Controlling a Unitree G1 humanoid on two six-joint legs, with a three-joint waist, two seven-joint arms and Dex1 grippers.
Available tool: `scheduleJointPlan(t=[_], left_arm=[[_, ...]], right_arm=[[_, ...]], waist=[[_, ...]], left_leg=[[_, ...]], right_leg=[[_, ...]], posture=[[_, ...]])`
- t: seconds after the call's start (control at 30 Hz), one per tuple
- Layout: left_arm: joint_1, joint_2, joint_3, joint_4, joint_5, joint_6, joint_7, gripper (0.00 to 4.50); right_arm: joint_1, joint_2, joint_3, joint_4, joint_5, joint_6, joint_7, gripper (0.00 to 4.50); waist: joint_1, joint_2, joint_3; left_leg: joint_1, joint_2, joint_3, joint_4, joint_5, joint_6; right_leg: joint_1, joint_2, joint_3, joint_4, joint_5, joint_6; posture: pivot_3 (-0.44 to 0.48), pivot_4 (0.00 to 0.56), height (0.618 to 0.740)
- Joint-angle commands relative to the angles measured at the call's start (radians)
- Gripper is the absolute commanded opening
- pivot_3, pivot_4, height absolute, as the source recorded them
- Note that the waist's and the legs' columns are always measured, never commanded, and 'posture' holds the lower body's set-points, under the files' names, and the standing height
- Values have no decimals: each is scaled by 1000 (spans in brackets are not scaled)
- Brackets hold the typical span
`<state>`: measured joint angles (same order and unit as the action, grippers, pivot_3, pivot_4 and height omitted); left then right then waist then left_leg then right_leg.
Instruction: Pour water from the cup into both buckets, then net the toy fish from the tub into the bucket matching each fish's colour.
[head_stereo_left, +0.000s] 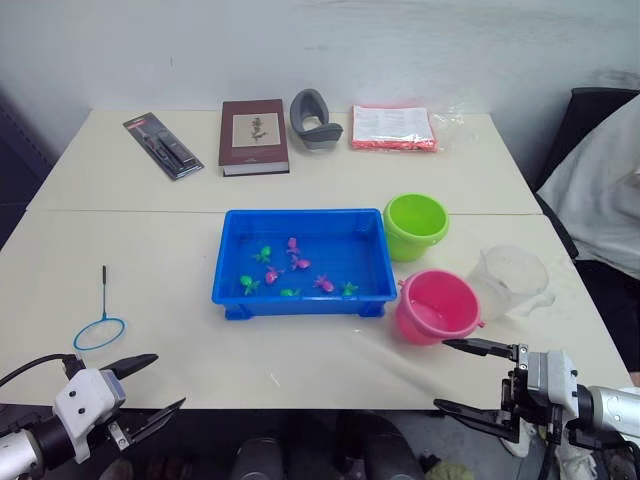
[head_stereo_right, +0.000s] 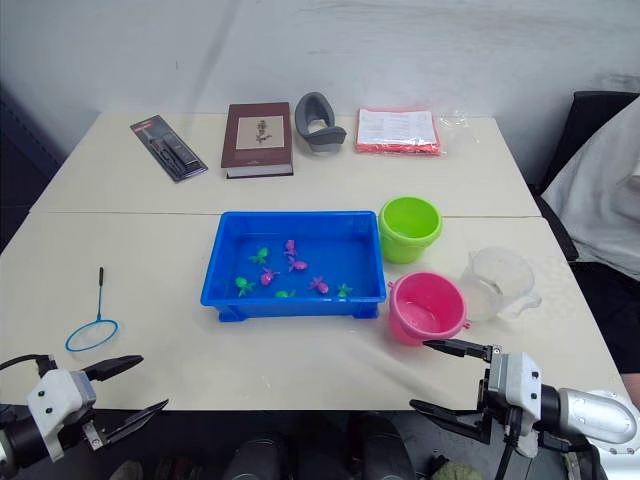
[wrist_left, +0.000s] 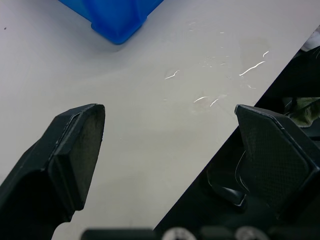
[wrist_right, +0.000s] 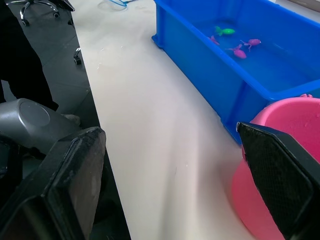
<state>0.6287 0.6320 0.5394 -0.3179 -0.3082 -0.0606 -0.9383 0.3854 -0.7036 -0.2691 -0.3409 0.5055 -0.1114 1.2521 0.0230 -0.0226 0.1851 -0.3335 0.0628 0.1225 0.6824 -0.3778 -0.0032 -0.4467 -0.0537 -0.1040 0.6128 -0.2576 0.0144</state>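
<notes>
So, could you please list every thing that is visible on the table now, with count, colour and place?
Rectangular plastic tub: 1, blue, table centre.
Tiny plastic toy fish: several, green and pink, in the tub.
Round plastic buckets: 2, lime green and pink, right of tub.
Clear plastic measuring cup: 1, right of pink bucket.
Small hand net: 1, blue ring, left of tub.
Book: 1, dark red, far side.
Two-finger grippers: left, right, black, open, near edge.

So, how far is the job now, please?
The pouring may be done: the cup stands upright by the pink bucket, which seems to hold some water; the green bucket I cannot judge. Nothing is in hand: the left gripper and right gripper are open and empty. All netting is left: the fish are in the tub, and the net lies on the table.
</notes>
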Motion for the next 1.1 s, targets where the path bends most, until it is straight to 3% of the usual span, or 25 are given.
scheduleJointPlan(t=[0.03,0.13,0.23,0.43,0.53,0.73,1.1], left_arm=[[4,13,-3,-59,-77,52,-18,4478],[-48,35,-45,-168,-215,196,-14,4478],[-99,34,-90,-242,-248,266,27,4478],[-325,-43,-254,-302,-211,298,161,4478],[-405,-45,-315,-288,-194,318,180,4478],[-459,-5,-358,-264,-190,334,150,4478],[-491,31,-338,-251,-203,358,131,4478]], right_arm=[[15,30,-25,-44,37,-2,-50,4500],[59,120,-157,-106,103,33,-232,4500],[89,188,-237,-114,145,79,-363,4500],[55,273,-382,21,85,79,-599,4500],[47,240,-363,61,0,244,-749,4500],[-24,226,-272,120,-35,328,-770,4500],[-224,245,-255,305,-58,308,-819,4500]], waist=[[0,0,0],[4,1,0],[7,2,-1],[-2,4,-3],[-9,7,-5],[-28,12,-7],[-29,13,-8]], left_leg=[[0,0,0,0,0,0],[0,1,-1,0,0,-1],[-1,-1,-1,0,0,-1],[0,-1,2,0,0,-1],[2,0,3,0,0,-3],[4,1,3,-1,1,-6],[7,1,7,-3,2,-7]], right_leg=[[0,0,0,0,0,0],[0,1,0,0,0,0],[0,-1,0,1,0,0],[3,-1,3,5,0,0],[2,1,5,7,0,-1],[2,9,13,8,0,-1],[1,11,19,9,-1,-1]], posture=[[0,150,740],[0,150,740],[0,150,740],[0,150,740],[0,150,740],[0,150,740],[0,150,740]])
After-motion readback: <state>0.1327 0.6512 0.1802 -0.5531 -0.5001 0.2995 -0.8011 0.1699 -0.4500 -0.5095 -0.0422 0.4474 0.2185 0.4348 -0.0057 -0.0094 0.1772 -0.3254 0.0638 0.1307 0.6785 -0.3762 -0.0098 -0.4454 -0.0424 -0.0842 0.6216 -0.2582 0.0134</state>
